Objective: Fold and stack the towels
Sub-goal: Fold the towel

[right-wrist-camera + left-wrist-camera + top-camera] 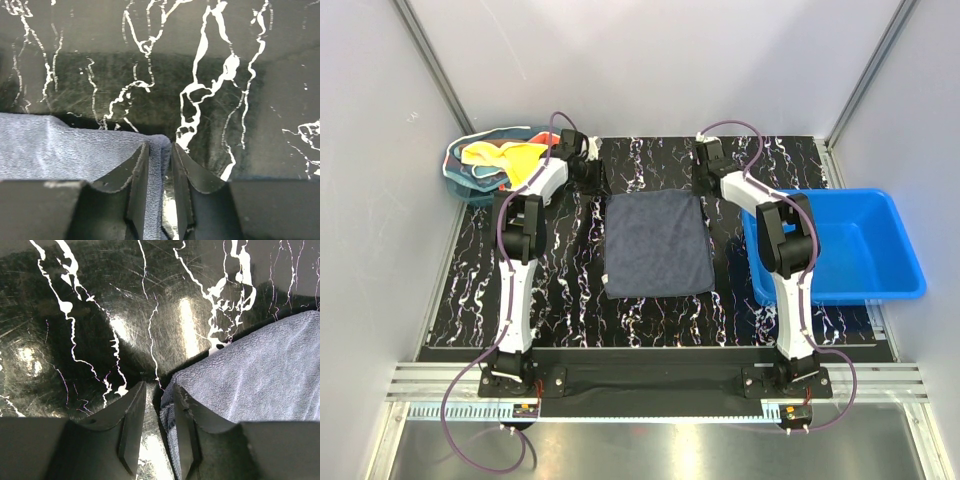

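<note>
Left claw point(159, 394) and right claw point(161, 150) are down at the two far corners of the dark grey-blue towel point(656, 243). Each has its jaws narrowly apart, with a towel corner lying loose in the gap rather than pinched. The black, white-veined worktop point(560, 290) carries the scene. A blue bin point(840, 192) stands at its right edge, beside the right arm. The towel lies flat and unfolded at the centre, between the arms. It is close to square, its slightly longer axis running from the near side to the far side, and its far edge lies toward the claws. At the far left corner, a teal basket point(455, 175) holds a bunched yellow towel point(523, 157), well apart from the spread one.
</note>
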